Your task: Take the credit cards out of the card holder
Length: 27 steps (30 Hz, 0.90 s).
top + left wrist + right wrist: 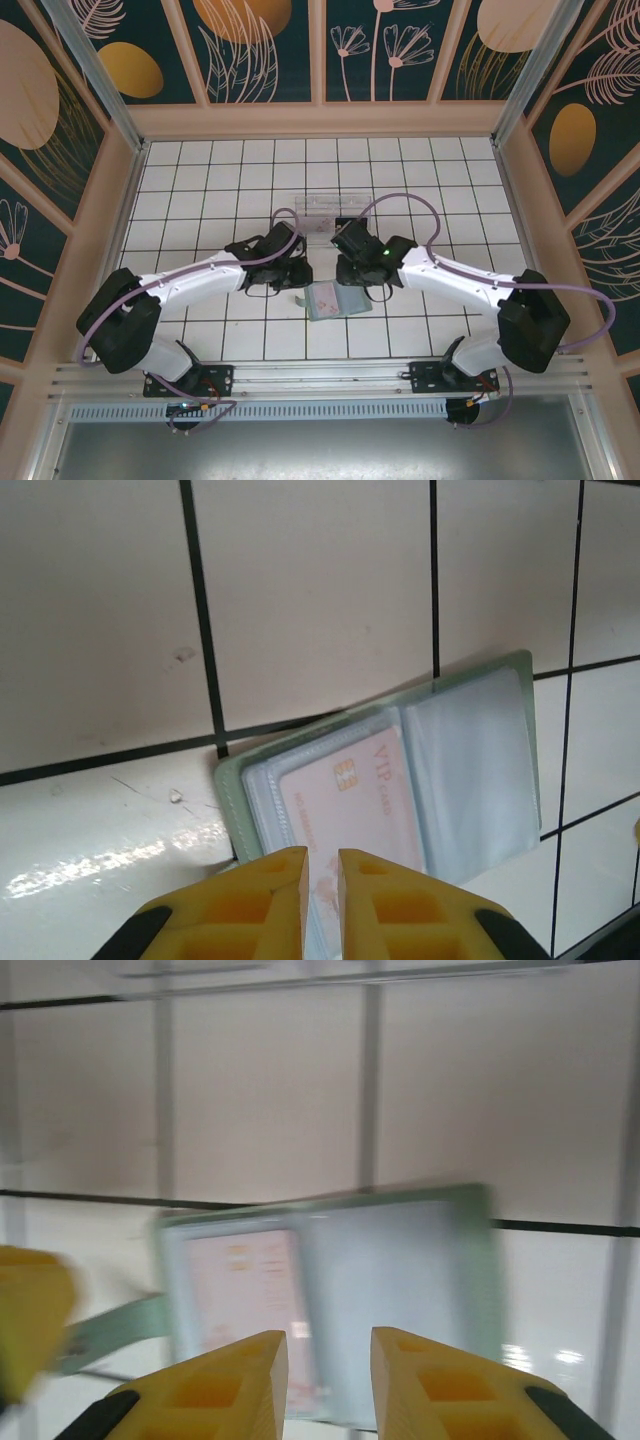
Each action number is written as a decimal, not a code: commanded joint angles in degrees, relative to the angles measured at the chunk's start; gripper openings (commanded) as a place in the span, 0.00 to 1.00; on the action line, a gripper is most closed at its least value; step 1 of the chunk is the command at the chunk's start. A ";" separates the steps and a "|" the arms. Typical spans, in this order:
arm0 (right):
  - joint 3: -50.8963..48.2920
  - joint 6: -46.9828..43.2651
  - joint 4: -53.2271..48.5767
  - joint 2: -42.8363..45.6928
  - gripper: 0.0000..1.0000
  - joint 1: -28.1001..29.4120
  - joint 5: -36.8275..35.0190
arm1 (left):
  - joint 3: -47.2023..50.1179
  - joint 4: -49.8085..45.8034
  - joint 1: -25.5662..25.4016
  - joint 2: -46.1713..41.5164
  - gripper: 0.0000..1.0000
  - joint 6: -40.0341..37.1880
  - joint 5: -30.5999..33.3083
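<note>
- The card holder point(328, 300) lies open on the tiled table point(200, 180), just below the centre of the top view, between the two wrists. Its clear pockets face up.
- A pale pink card point(350, 800) printed "VIP" sits in the left-hand pocket in the left wrist view. The pocket beside it looks empty.
- The left gripper point(322, 880) hovers by the card's far end, its fingers point(270, 900) almost pressed together with a thin slit between them. I can't tell whether they catch anything.
- The right gripper point(328, 1370) is above the holder's far edge, its fingers point(220, 1390) spread with nothing between them.
- To my eye, the step is drawing the pink card out. One side should pin the holder flat while the other nips only the card's exposed edge and slides it along the pocket, not upward. Otherwise the whole holder is likely to lift.
</note>
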State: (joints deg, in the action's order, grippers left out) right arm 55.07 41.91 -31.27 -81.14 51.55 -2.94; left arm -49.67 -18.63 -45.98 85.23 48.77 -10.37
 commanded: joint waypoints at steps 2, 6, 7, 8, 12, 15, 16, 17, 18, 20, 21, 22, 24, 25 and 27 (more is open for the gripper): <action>-3.17 -0.10 9.07 -1.99 0.28 -0.91 11.11 | -1.57 1.72 -2.08 1.44 0.17 3.61 0.34; -6.72 0.77 11.46 -3.66 0.25 -2.28 13.07 | -0.81 3.05 -4.08 3.04 0.17 6.05 1.28; -7.93 1.18 12.48 -3.65 0.25 -2.94 14.11 | -0.46 3.56 -4.37 3.25 0.17 6.70 1.23; -9.11 1.52 13.95 -3.42 0.24 -3.65 15.35 | -0.03 3.98 -4.68 3.43 0.18 7.08 1.16; -12.87 2.03 19.05 -2.75 0.22 -5.55 20.33 | 0.78 4.39 -5.25 4.58 0.18 8.00 1.53; -13.75 1.84 20.83 -2.98 0.21 -5.93 22.53 | 1.59 4.30 -5.52 4.92 0.18 8.53 2.36; -14.00 1.77 21.38 -3.28 0.20 -5.93 23.08 | 2.00 4.31 -5.45 4.94 0.18 8.67 2.47; -14.02 1.63 21.67 -3.65 0.20 -5.93 23.51 | 2.20 4.31 -5.48 5.05 0.18 8.75 2.60; -14.10 1.55 22.02 -4.03 0.20 -5.94 24.03 | 2.44 4.22 -5.53 5.25 0.18 8.71 2.77; -14.37 1.42 22.88 -4.75 0.20 -5.93 24.90 | 2.73 4.13 -5.53 5.71 0.17 8.58 2.97; -14.48 1.34 22.99 -5.09 0.20 -5.93 24.83 | 2.97 4.28 -5.45 5.98 0.16 8.39 2.81; -14.47 1.25 22.92 -5.39 0.19 -5.93 24.75 | 3.14 4.39 -5.52 6.32 0.15 8.19 2.65; -14.39 0.74 22.53 -6.07 0.19 -6.02 24.19 | 3.39 4.55 -5.45 6.95 0.15 8.05 2.33; -14.31 0.57 22.21 -6.36 0.19 -6.06 23.92 | 3.51 4.72 -5.52 7.18 0.14 7.92 2.17; -14.27 0.08 21.77 -6.92 0.20 -6.01 23.35 | 3.87 5.09 -5.46 7.56 0.15 7.88 1.98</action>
State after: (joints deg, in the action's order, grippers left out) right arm 41.45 42.74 -9.78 -87.00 45.82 20.25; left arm -46.63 -14.41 -51.18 91.90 56.49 -8.51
